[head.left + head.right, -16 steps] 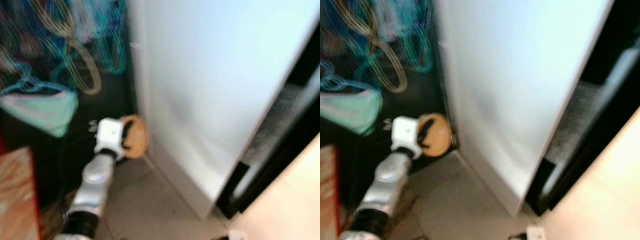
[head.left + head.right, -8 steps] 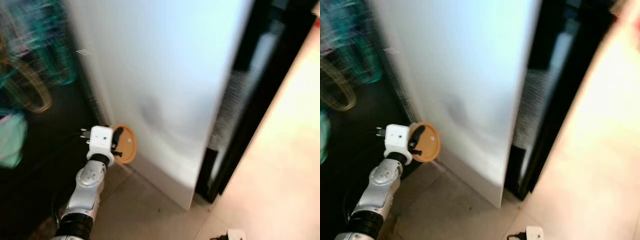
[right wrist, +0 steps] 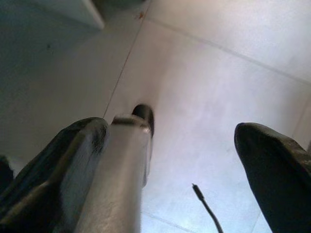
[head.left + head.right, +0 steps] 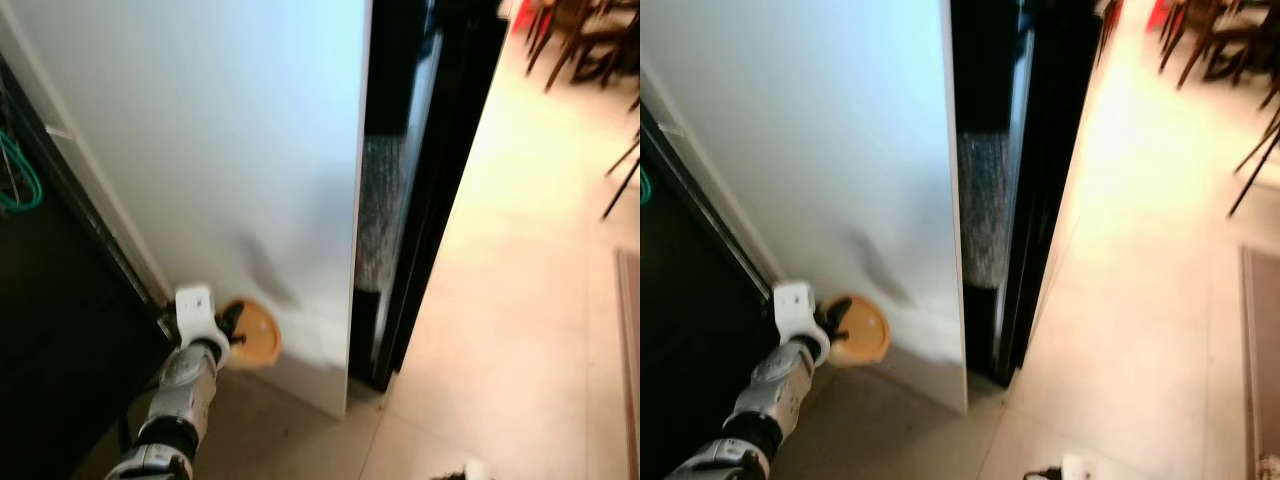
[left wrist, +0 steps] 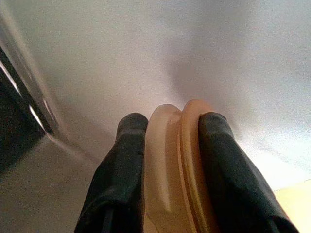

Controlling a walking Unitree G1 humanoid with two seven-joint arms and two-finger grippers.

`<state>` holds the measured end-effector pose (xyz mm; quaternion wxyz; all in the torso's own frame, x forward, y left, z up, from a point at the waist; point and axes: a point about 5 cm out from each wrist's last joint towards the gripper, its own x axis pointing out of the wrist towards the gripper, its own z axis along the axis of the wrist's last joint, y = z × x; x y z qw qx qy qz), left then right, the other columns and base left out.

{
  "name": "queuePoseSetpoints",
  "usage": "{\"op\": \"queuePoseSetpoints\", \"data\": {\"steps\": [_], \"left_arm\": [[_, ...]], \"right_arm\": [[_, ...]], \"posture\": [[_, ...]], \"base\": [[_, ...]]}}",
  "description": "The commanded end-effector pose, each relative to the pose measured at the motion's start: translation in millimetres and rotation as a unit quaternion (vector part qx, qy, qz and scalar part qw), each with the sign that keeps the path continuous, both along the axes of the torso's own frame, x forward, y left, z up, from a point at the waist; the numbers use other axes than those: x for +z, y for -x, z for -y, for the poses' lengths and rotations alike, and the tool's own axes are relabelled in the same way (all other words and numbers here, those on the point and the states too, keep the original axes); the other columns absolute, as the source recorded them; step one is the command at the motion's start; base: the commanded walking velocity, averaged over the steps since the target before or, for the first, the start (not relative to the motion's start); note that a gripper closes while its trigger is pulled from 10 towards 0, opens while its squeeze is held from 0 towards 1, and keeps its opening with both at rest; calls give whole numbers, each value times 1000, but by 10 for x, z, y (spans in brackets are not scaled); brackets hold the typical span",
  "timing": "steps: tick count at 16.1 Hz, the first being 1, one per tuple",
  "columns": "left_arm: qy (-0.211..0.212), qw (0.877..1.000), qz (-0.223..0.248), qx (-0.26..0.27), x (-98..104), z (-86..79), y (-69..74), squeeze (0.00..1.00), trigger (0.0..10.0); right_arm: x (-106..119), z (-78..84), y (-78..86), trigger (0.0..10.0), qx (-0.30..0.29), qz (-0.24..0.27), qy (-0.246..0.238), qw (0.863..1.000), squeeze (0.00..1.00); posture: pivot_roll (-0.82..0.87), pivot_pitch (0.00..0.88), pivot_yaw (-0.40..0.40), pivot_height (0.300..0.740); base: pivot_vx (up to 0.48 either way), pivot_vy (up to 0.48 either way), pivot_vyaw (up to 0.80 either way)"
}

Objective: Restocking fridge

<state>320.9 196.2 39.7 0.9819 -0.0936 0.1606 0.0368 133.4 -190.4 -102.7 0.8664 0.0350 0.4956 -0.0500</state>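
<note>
You're looking down at the white fridge door [image 4: 220, 150], swung open edge-on, and it's your landmark here. Your left tool [image 4: 228, 328] is up in the air in front of the door, at about table-top height, and it's clamping an orange plastic lid [image 4: 255, 335] between its two black fingers [image 5: 121, 170]; in the left wrist view the fingers are pressing both faces of the lid's rim, with the white door surface behind it. The lid is standing on edge, not flat, in the air and clear of the door. The silver left arm [image 4: 185, 385] is reaching up from below toward the door. Beside the door's free edge the dark fridge interior [image 4: 400, 150] is showing, with a frosted strip running down it. On the door's hinge side a black cabinet [image 4: 50, 330] is standing, with green loops [image 4: 15, 175] hanging there. Tiled floor [image 4: 500, 300] is stretching away past the fridge, with dark chair legs [image 4: 590, 40] at the far end. Your right tool [image 3: 194, 160] is hanging idle over the floor tile, fingers spread wide apart with nothing between them, a silver arm piece [image 3: 121, 170] and a thin black cable [image 3: 206, 206] showing below.
</note>
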Motion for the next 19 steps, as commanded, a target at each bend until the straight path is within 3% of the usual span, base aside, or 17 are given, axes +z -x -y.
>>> {"op": "queuePoseSetpoints", "data": {"steps": [1,3,5,7,10,13,19], "left_arm": [[-5,998,-57,39,-217,-235,182,0,10000],[-2,995,-89,46,-339,-249,274,0,10000],[8,984,-158,78,-609,-299,533,0,10000],[15,979,-185,87,-720,-310,665,0,10000],[-5,965,-247,91,-951,-354,1002,0,10000],[4,961,-259,102,-1016,-373,1118,0,10000],[-7,959,-269,85,-1054,-364,1183,0,10000]], "right_arm": [[1,-68,-24,10000,0,5,-7,1000,0],[2,-65,-26,10000,0,5,-6,1000,0],[3,-62,-27,10000,0,6,-5,1000,0],[4,-58,-26,10000,-4,7,-3,1000,0],[2,-42,-14,10000,-8,7,0,1000,0],[1,-15,-1,10000,-10,7,4,1000,0],[3,1,6,10000,-8,9,10,1000,0]], "posture": [[45,1,61,740],[48,1,59,740],[38,0,58,740],[36,0,58,740],[21,0,59,740],[29,0,50,740],[25,0,43,740]], "base": [[0,0,0],[0,0,0],[0,0,0],[0,0,0],[0,0,0],[0,0,0],[230,0,0]]}}
